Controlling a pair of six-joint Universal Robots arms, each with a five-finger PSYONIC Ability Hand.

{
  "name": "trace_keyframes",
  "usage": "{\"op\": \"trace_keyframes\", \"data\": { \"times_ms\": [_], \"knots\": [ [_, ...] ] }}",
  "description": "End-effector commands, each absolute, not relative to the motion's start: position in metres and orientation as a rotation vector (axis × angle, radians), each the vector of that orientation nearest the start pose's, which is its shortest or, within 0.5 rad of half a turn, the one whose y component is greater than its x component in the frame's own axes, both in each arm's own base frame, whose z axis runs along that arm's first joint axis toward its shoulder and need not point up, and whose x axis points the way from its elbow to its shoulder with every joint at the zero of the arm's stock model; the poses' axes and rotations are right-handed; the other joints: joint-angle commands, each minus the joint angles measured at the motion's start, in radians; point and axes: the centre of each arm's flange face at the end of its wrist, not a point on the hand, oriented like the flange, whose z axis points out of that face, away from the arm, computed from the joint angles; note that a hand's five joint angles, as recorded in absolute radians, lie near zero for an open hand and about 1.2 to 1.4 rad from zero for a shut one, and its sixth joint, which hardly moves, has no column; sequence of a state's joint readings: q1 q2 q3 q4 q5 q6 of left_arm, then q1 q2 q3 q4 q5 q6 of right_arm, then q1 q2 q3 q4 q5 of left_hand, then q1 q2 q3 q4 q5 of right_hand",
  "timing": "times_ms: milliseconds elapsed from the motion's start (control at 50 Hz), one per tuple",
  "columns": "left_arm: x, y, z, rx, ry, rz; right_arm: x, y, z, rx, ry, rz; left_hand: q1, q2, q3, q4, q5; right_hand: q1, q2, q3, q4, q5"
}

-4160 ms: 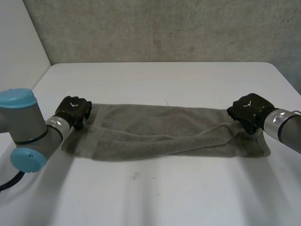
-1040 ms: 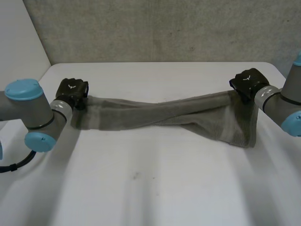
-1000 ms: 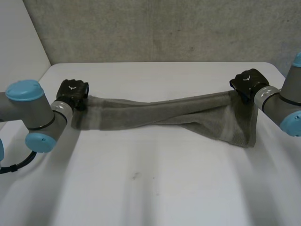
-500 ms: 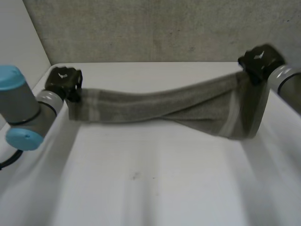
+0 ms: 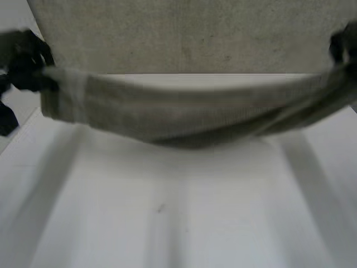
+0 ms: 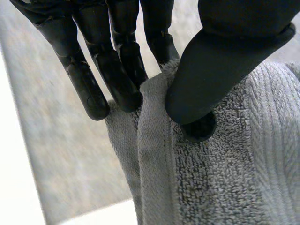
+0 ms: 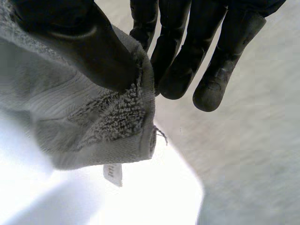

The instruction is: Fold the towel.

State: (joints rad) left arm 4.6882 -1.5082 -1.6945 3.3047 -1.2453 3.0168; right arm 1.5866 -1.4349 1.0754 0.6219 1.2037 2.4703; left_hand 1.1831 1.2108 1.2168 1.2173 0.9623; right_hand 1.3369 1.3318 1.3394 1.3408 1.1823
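Note:
The grey towel (image 5: 184, 111) hangs in the air above the white table (image 5: 184, 223), stretched between both hands and sagging in the middle. My left hand (image 5: 25, 61) holds its left end: in the left wrist view the thumb (image 6: 220, 70) presses the towel's hemmed edge (image 6: 154, 159) against the fingers (image 6: 117, 70). My right hand (image 5: 343, 47) holds the right end high up. In the right wrist view its thumb (image 7: 89, 42) pinches a towel corner (image 7: 117, 122) against the fingers (image 7: 183, 51), and a small white label (image 7: 112, 174) dangles from that corner.
A grey wall (image 5: 184, 33) stands behind the table's far edge. A small dark speck (image 5: 160, 208) marks the table top near the front.
Both hands have risen and moved apart with the towel's ends, from table level to high above it. The towel has come off the table and now hangs taut.

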Motion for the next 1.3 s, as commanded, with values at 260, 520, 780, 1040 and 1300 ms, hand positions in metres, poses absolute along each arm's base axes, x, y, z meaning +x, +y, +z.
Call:
{"op": "trace_keyframes", "data": {
  "times_ms": [260, 520, 780, 1040, 1300],
  "knots": [
    [-0.192, -0.372, 0.148, 0.376, 2.692, -1.998, 0.223, -0.366, 0.21, -1.354, 2.411, -1.764, -0.679, -0.707, -0.713, -0.713, -0.633, 0.059, 0.064, 0.057, 0.056, 0.039],
    [-0.193, -0.331, 0.191, 0.431, 2.616, -2.093, 0.22, -0.301, 0.239, -1.308, 2.21, -1.884, -0.826, -0.853, -0.86, -0.86, -0.78, 0.059, 0.064, 0.057, 0.056, 0.039],
    [-0.233, -0.299, 0.185, 0.812, 2.519, -2.047, 0.213, -0.232, 0.207, -1.411, 2.184, -1.722, -0.568, -0.596, -0.602, -0.602, -0.522, 0.059, 0.064, 0.057, 0.056, 0.039],
    [-0.241, -0.3, 0.168, 0.87, 2.473, -2.061, 0.206, -0.227, 0.191, -1.414, 2.213, -1.709, -0.376, -0.404, -0.41, -0.411, -0.33, 0.059, 0.064, 0.057, 0.056, 0.039],
    [-0.241, -0.309, 0.162, 0.845, 2.426, -2.108, 0.198, -0.234, 0.188, -1.387, 2.245, -1.732, 0.102, 0.074, 0.068, 0.068, 0.148, 0.059, 0.064, 0.057, 0.056, 0.039]
  ]
}}
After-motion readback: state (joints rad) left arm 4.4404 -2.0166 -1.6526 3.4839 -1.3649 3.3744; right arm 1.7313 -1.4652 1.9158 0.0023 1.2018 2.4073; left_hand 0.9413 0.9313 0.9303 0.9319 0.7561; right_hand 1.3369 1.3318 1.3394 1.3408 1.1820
